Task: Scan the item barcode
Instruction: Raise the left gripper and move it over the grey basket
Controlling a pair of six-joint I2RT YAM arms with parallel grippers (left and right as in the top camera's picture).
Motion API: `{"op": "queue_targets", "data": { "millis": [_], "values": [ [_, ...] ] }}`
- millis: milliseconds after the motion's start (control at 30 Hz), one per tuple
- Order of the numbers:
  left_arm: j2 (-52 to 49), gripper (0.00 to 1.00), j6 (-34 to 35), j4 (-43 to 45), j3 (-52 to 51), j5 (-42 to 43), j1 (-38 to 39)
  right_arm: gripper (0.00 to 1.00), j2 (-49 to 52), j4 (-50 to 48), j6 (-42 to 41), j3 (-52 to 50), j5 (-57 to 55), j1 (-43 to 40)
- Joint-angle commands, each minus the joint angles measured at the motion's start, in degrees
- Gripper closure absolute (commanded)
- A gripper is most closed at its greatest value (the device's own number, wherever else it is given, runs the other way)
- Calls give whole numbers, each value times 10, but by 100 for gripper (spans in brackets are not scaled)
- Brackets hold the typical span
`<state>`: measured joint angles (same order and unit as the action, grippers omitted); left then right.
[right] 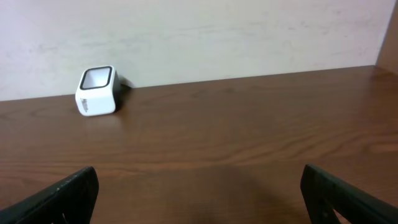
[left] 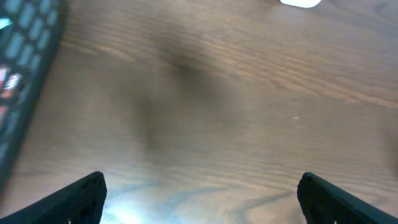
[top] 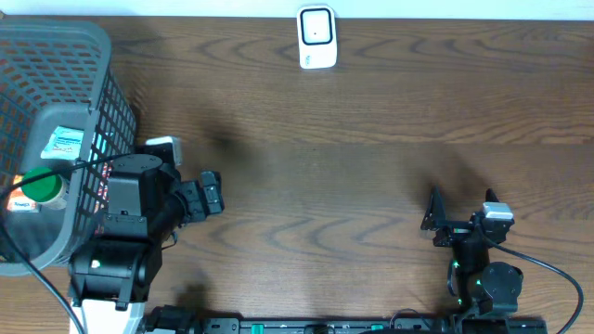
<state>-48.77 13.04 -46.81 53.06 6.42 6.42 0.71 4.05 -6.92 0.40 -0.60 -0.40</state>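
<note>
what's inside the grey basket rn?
A green-lidded container and a teal-labelled packet show in the basket. The left arm covers its lower right corner, and the frame cuts its left side, so anything there is unseen.

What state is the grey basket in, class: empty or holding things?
Holding things. The overhead view shows a green-capped item and a labelled packet lying inside the basket.

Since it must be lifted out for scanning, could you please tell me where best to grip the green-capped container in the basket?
Probably around the green cap, coming straight down: it faces up and is round, while the walls of the basket block a sideways approach.
</note>
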Motion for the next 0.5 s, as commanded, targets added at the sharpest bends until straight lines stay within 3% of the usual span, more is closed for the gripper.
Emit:
{"op": "queue_targets", "data": {
  "millis": [0, 467],
  "values": [
    [-11, 2, -5, -13, 36, -35, -2, 1, -2, 2, 6, -1, 3, 5],
    [-79, 2, -3, -51, 125, -47, -2, 1, -2, 2, 6, -1, 3, 5]
  ]
}}
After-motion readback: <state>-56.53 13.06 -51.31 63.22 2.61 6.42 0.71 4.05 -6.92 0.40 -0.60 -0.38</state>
